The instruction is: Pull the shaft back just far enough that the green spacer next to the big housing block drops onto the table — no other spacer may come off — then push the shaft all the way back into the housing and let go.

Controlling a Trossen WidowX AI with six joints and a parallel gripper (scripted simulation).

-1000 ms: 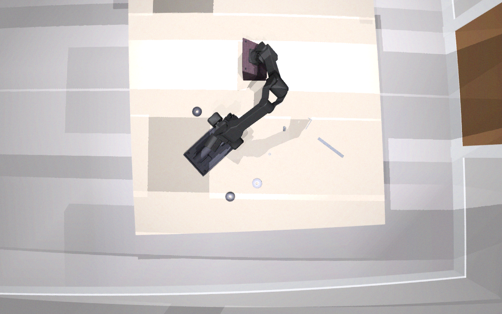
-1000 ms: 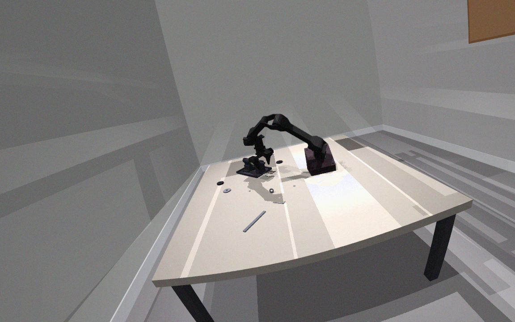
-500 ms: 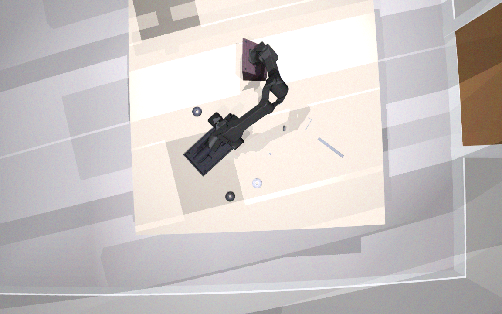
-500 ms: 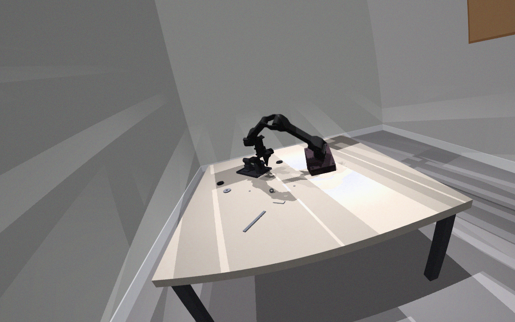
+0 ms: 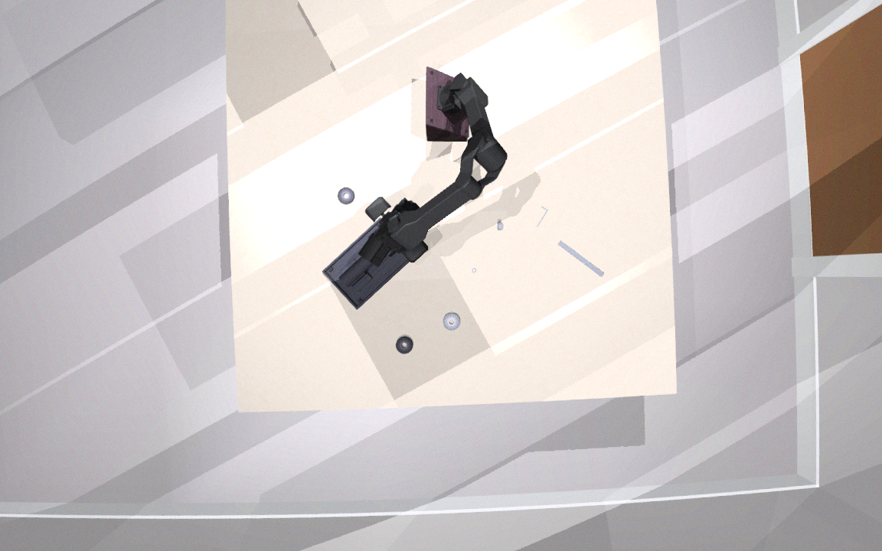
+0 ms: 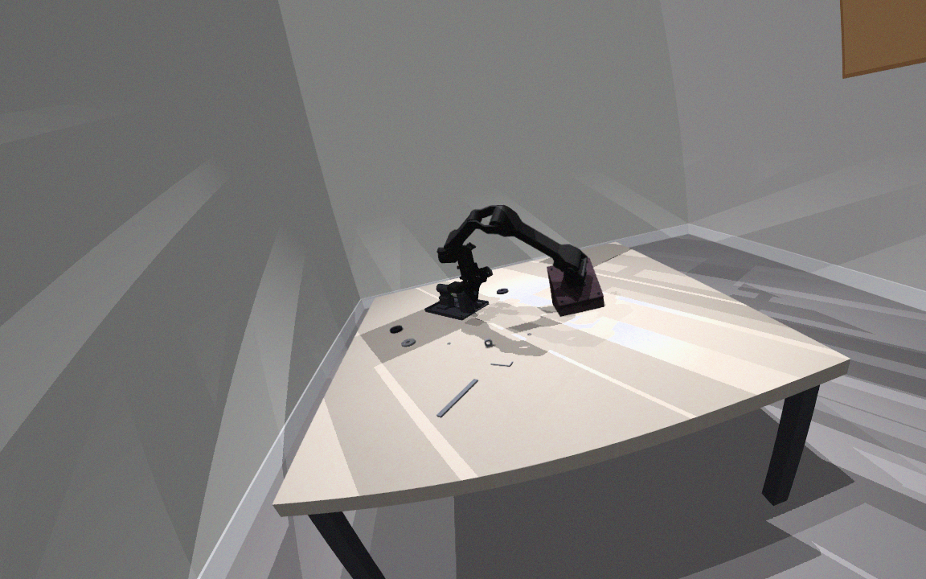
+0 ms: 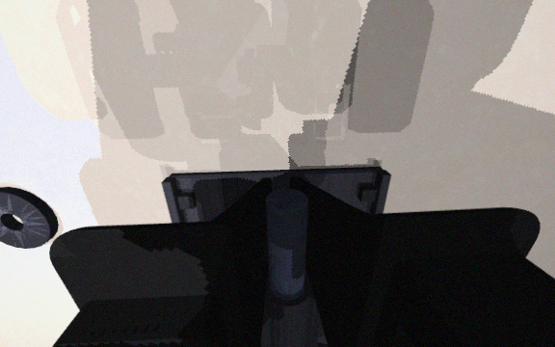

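My gripper (image 7: 280, 186) is low over the dark base plate (image 5: 379, 288) (image 6: 444, 311) (image 7: 169, 198) and is shut on the shaft. The grey-blue shaft (image 7: 287, 246) lies between the two black fingers in the wrist view, near their tips. The plate's far edge shows beyond the fingertips. In the top and exterior views the arm's wrist and gripper cover much of the fixture. The housing block, the green spacer and the other spacers cannot be made out, hidden behind the gripper or lost in shadow.
A dark ribbed disc (image 5: 403, 344) (image 6: 395, 329) and a light one (image 5: 451, 321) (image 6: 407, 342) lie beside the fixture. Another disc (image 5: 345, 196) (image 6: 502, 291) lies on its other side. Beyond are a small ring (image 5: 499, 224) (image 6: 488, 343) and a grey bar (image 5: 580, 258) (image 6: 457, 398).
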